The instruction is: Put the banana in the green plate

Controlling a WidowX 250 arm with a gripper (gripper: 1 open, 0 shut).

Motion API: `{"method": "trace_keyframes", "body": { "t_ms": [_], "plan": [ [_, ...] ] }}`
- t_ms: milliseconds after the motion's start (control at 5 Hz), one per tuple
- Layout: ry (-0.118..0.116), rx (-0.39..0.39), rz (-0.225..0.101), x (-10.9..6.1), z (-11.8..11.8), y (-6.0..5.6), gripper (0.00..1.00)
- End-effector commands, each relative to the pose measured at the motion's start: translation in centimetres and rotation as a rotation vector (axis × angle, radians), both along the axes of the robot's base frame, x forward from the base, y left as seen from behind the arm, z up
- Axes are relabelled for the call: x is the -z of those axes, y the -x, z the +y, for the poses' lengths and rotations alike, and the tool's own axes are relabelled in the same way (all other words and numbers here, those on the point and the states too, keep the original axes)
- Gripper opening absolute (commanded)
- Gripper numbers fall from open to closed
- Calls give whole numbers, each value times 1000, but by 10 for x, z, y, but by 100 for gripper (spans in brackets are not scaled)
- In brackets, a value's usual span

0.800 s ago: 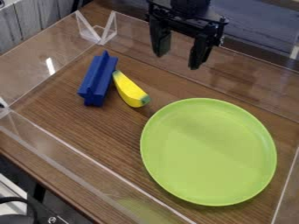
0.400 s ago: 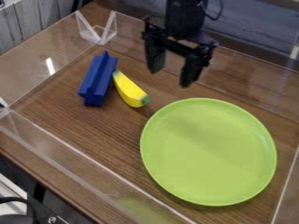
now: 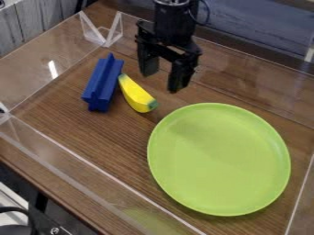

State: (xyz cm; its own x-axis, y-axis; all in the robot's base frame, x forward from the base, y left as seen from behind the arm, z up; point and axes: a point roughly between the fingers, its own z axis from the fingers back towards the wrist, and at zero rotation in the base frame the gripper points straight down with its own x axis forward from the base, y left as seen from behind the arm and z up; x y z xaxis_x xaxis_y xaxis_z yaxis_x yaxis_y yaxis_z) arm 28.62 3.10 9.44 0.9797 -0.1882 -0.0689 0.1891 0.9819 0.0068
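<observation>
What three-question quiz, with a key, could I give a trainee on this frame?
1. Multiple choice: what lies beside the banana?
a) a red cup
b) a blue ridged block
c) a metal spoon
2. True or false: the banana is already in the green plate.
3. Fill in the blank: the jaws of the gripper stand ____.

Key: 1. b; 2. false; 3. open
</observation>
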Motion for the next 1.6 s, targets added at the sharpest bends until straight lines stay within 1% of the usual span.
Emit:
{"method": "trace_keyframes", "body": {
  "t_ms": [0,200,400,800,1000,1200,1400],
  "plan": [
    [-16,74,-40,-2,3,-2,100],
    [-24,151,-37,8,8,5,100],
    [-34,203,-44,18,12,13,100],
    [-31,127,-49,27,17,17,100],
    [-26,76,-44,23,25,19,0],
    [-17,25,-40,20,32,19,0],
    [-20,22,-33,23,49,12,0]
  ]
}}
